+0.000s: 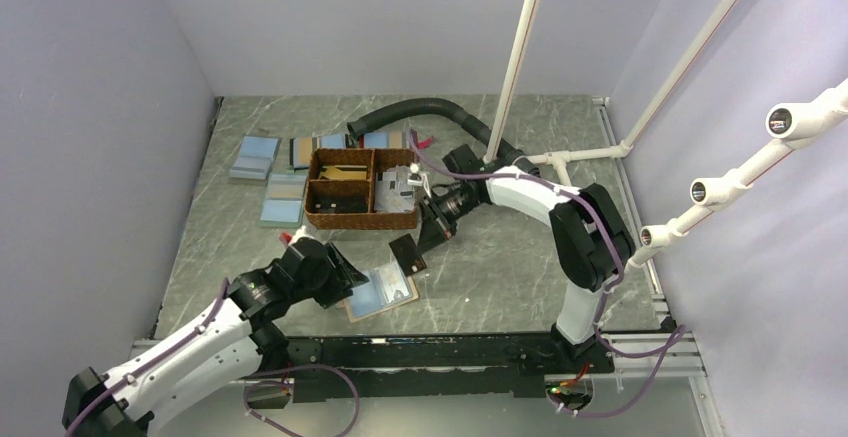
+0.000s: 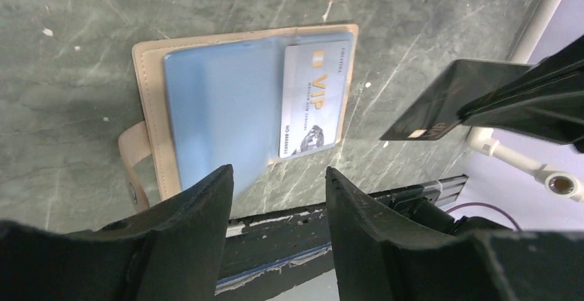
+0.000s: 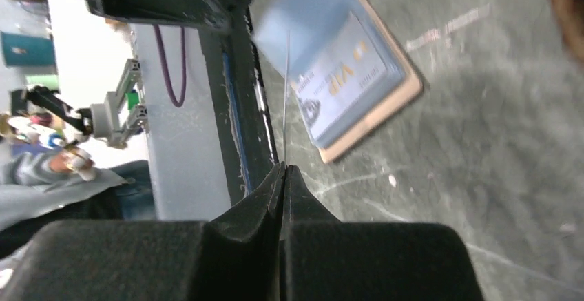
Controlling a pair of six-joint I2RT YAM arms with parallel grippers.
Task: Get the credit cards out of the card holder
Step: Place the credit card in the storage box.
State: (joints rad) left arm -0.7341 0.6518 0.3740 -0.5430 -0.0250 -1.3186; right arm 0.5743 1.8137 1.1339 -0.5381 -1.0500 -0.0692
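The card holder (image 1: pixel 381 294) lies open on the table near the front, tan-rimmed with a light blue inside. In the left wrist view the card holder (image 2: pixel 227 108) still has a silver VIP card (image 2: pixel 311 101) tucked in its right pocket. My left gripper (image 2: pixel 279 177) is open and empty, just at the holder's left edge; it also shows in the top view (image 1: pixel 340 275). My right gripper (image 3: pixel 283 167) is shut on a black credit card (image 1: pixel 407 254), held in the air to the right of the holder. That card shows edge-on (image 3: pixel 286 94) in the right wrist view.
A brown woven three-compartment basket (image 1: pixel 360 189) with cards in it stands behind the holder. Flat light blue rectangles (image 1: pixel 255 157) lie to its left. A black hose (image 1: pixel 420 112) curves at the back. White pipes (image 1: pixel 520 57) rise at the right. The table's front rail (image 2: pixel 358 211) is close.
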